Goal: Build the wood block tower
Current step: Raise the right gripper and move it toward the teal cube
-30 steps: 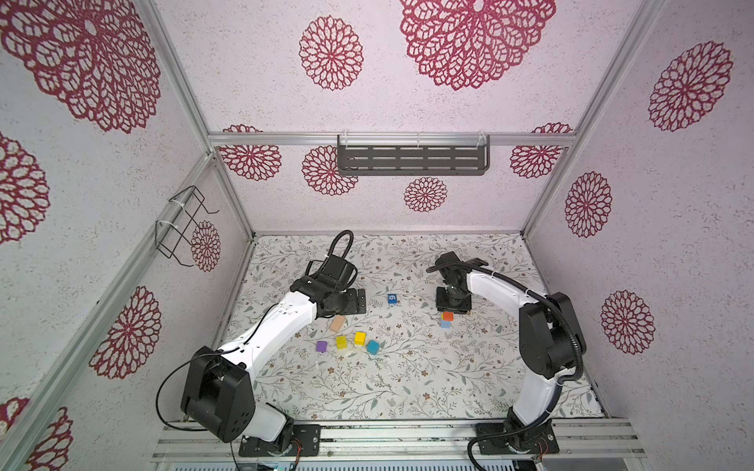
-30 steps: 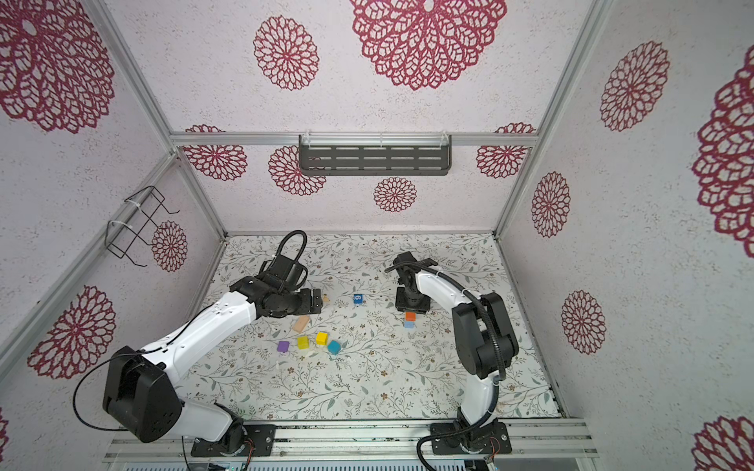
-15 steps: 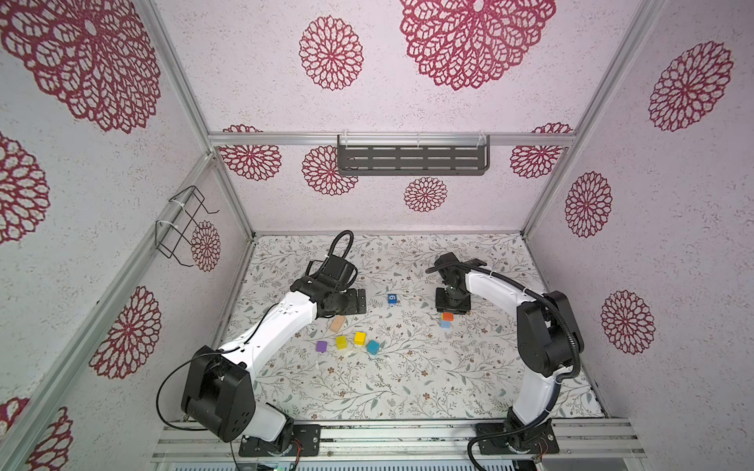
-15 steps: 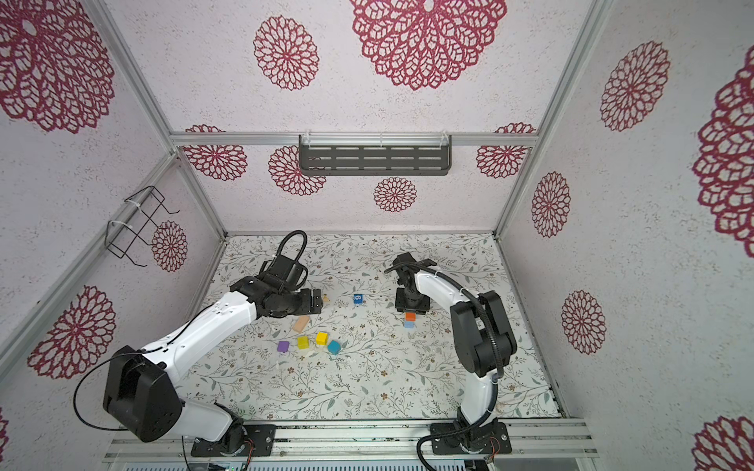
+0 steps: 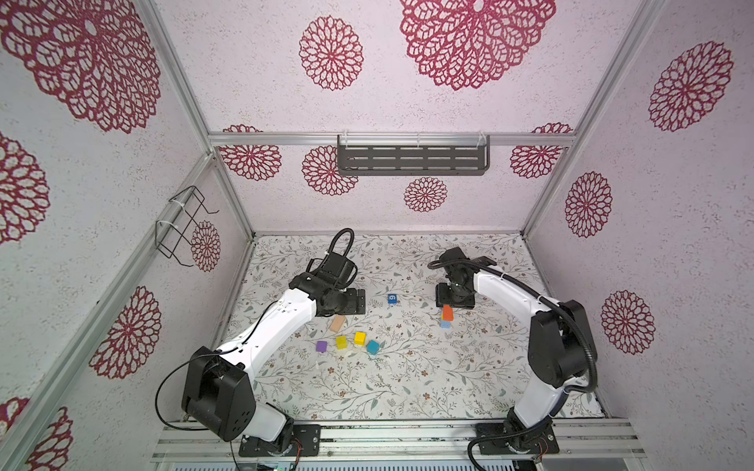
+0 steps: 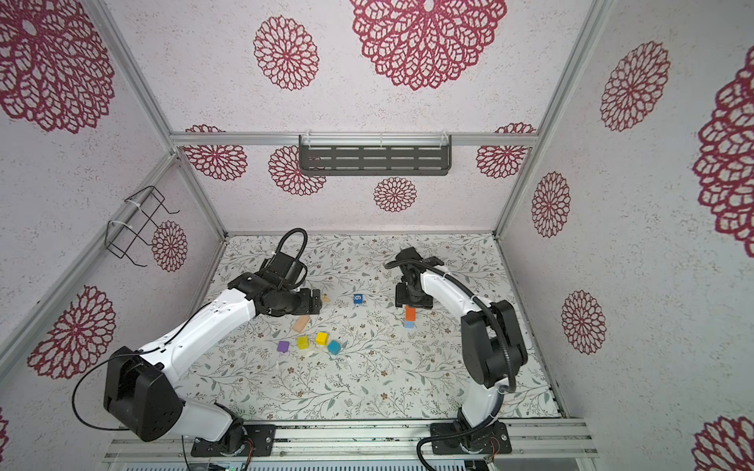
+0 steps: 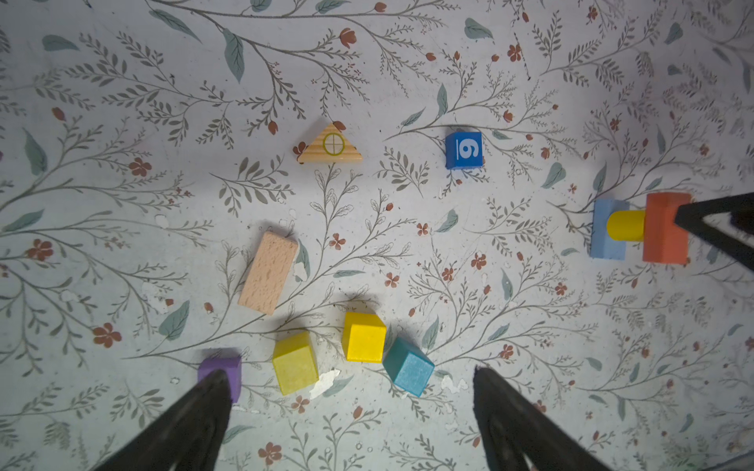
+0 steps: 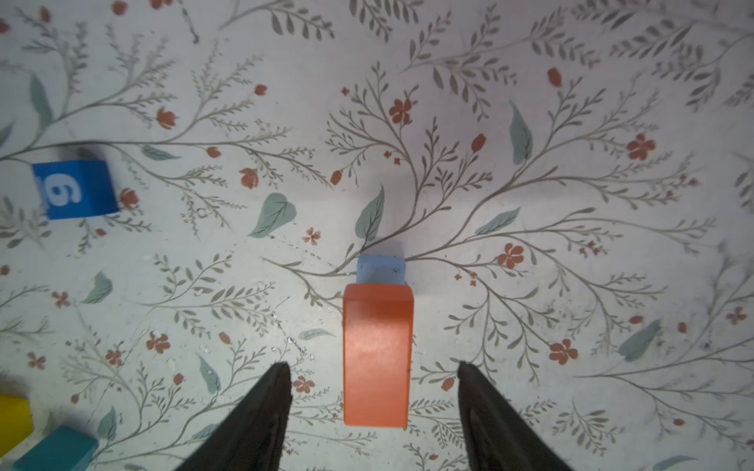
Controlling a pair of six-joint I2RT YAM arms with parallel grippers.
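Pale floral-printed sheeting covers the table (image 5: 408,387), worn and flaking in spots. Over its left part hangs the left gripper (image 7: 351,373), its two black tapered fingers (image 7: 191,420) spread wide with nothing between them. Below it lie one matte purple cube (image 7: 222,367), two yellow cubes (image 7: 294,363) (image 7: 363,336) and one teal cube (image 7: 408,371) touching one of them; beside these rests one flat tan block (image 7: 268,272) with visible grain, then one pale wooden triangle (image 7: 331,147) printed with a round window and one blue cube (image 7: 464,149) marked "6". Further right stands the wood block tower (image 5: 447,314), three pieces: light blue block (image 7: 608,240), yellow cylinder (image 7: 624,225), orange block (image 7: 665,234) on top. The right gripper (image 8: 373,369) straddles the orange block, fingers (image 8: 261,412) parted and clear of its sides.
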